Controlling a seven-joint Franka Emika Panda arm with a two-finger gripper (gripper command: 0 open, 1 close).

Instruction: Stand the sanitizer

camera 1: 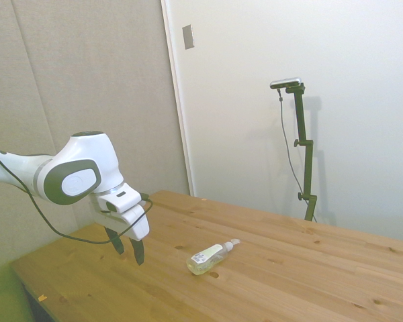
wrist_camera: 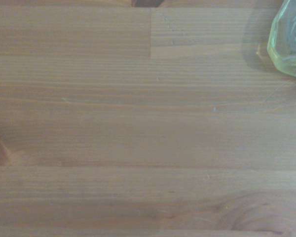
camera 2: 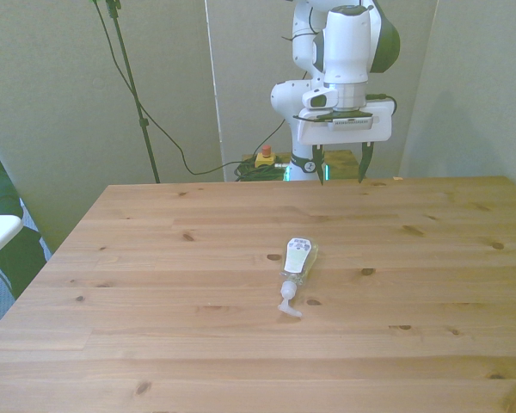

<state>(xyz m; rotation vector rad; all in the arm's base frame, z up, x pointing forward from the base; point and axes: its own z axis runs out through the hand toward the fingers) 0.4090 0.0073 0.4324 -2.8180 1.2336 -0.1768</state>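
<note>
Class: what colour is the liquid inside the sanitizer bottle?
Pale yellowish, clearest in the wrist view: sanitizer.

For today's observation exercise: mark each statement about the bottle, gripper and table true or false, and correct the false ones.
1. The sanitizer lies on its side on the table. True.
2. The gripper is shut on the sanitizer. False: it is open, above the table, apart from the bottle.
3. The sanitizer's white pump top points toward the robot's base. False: it points away from it.
4. The sanitizer bears a white label. True.
</note>
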